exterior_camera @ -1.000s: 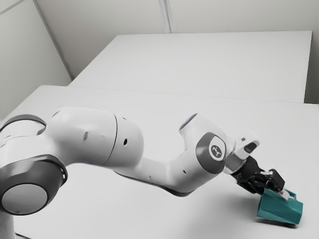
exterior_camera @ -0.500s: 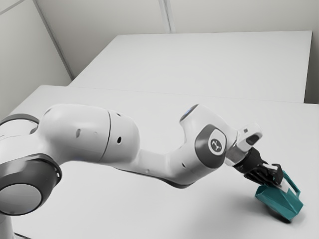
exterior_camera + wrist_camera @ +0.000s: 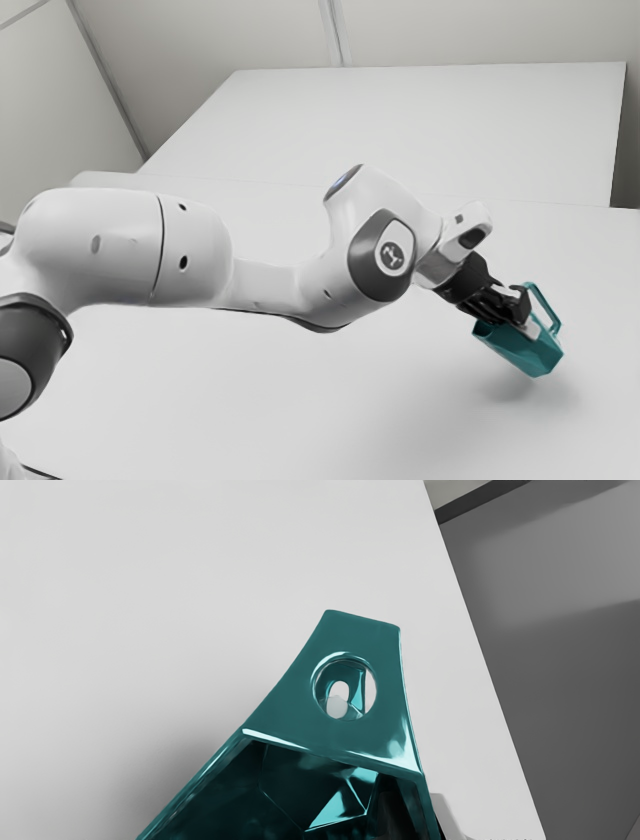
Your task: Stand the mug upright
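Where we list one teal mug (image 3: pixel 516 347), it hangs tilted above the near right of the bench (image 3: pixel 400 420), the pincer (image 3: pixel 530 326) clenched on its wall. We judge the lift accomplished; outstanding items: bringing the mug level, standing it on its base, and release.

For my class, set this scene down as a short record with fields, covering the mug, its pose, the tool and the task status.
object: mug
color: teal
pose: tilted, mouth toward the arm
handle: one, on the mug's upper side
support: held above the table, shadow beneath
tool: shut on the mug's wall
task status: mug not yet upright
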